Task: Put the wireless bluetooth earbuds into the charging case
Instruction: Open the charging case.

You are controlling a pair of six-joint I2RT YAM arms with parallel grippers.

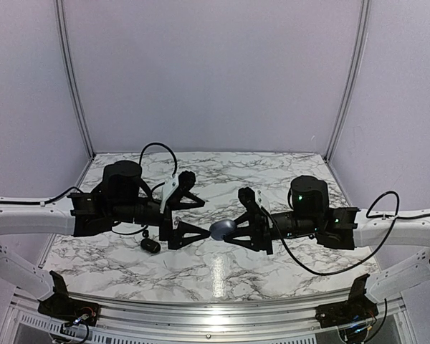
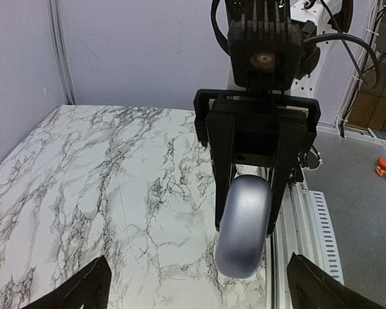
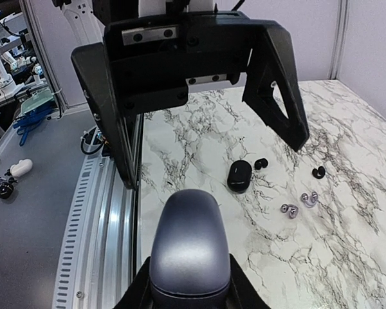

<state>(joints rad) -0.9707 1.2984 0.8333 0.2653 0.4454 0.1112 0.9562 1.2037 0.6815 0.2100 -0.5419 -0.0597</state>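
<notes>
Because the left gripper (image 1: 204,216) stands spread wide in the overhead view, the grey-blue charging case (image 1: 221,229) hangs above the counter (image 1: 272,168) on the right gripper (image 1: 234,228) alone, which is pinched onto it. A black case (image 1: 150,245) lies on the counter near the left arm. From the left wrist, the held case shows as a smooth, rounded shell gripped by its upper part with its lower end free. It sits over the counter's near edge, just beside the metal rail (image 2: 321,219). I judge that so slick a curve could squirm out of a narrow pinch, and a drop there might bounce off the counter altogether. From the right wrist, the case looks closed, so no bud can go in until the lid is lifted. A pull on that lid by the left gripper could twist the shell in the right gripper's hold. The two black earbuds (image 3: 261,163) and two silvery earbuds (image 3: 308,199) lie on the counter near the black case, well apart from the held one. Tiny and rounded as they are, a careless finger could send them rolling.
</notes>
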